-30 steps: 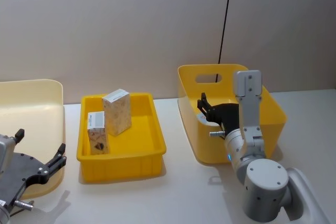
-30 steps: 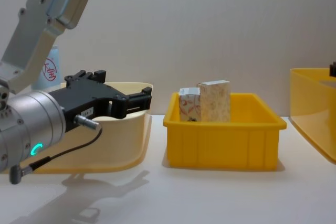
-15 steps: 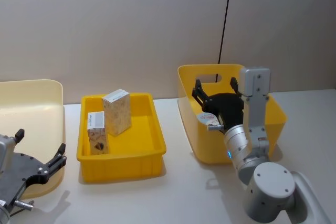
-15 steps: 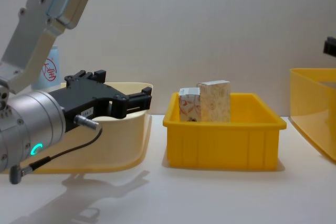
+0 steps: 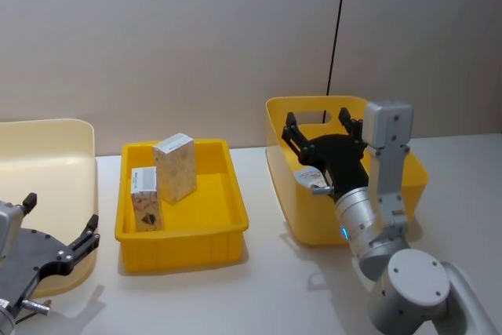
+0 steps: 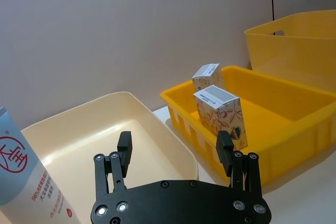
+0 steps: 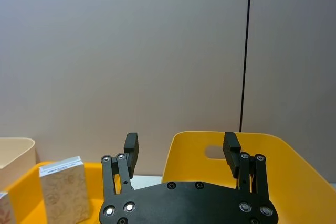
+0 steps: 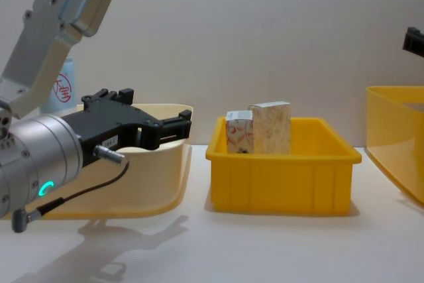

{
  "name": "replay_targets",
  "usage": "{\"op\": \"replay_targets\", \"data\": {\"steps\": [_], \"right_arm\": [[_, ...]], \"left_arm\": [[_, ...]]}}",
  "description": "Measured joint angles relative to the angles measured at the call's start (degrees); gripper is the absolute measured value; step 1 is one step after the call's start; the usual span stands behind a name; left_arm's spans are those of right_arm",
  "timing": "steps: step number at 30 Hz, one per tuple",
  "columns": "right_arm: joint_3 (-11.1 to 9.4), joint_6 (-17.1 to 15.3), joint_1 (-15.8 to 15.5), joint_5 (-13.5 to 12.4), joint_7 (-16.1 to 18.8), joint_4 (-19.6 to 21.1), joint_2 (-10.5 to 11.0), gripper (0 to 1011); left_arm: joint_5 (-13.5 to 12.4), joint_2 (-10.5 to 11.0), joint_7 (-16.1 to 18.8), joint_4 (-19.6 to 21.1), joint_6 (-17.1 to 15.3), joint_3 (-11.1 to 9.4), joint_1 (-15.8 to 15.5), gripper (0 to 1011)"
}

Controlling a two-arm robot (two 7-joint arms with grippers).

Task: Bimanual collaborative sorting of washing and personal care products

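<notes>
Two patterned cartons stand upright in the shallow yellow tray [image 5: 184,250]: a taller carton [image 5: 174,166] and a smaller carton [image 5: 145,198] at its left. A pale-blue tube [image 6: 21,174] with a red round logo stands inside the cream bin [image 5: 49,154]. The tube [image 8: 61,88] also peeks out behind my left arm. My left gripper [image 5: 61,211] is open and empty, low at the near left, in front of the cream bin. My right gripper [image 5: 316,118] is open and empty above the tall yellow bin [image 5: 412,172]. A pale item with red print [image 5: 308,179] lies inside that bin.
The three containers stand in a row on the white table: cream bin [image 8: 165,164], tray [image 8: 285,183], tall bin [image 8: 394,130]. A plain wall with a black cable [image 5: 337,29] is close behind. Bare table lies in front of the containers.
My right gripper has risen from inside the tall yellow bin to above its rim, open and empty. The left arm and the cartons have not moved.
</notes>
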State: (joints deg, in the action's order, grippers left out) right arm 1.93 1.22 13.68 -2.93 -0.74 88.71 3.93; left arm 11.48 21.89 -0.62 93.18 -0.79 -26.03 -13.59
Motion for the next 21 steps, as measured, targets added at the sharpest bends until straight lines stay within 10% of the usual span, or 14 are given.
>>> {"op": "replay_targets", "data": {"steps": [21], "right_arm": [[7.54,-2.24,-9.86,-9.25,3.16,8.52,10.50,1001]], "left_arm": [[0.00,0.00,0.00,0.00,0.00,0.00,0.00,1000]]}}
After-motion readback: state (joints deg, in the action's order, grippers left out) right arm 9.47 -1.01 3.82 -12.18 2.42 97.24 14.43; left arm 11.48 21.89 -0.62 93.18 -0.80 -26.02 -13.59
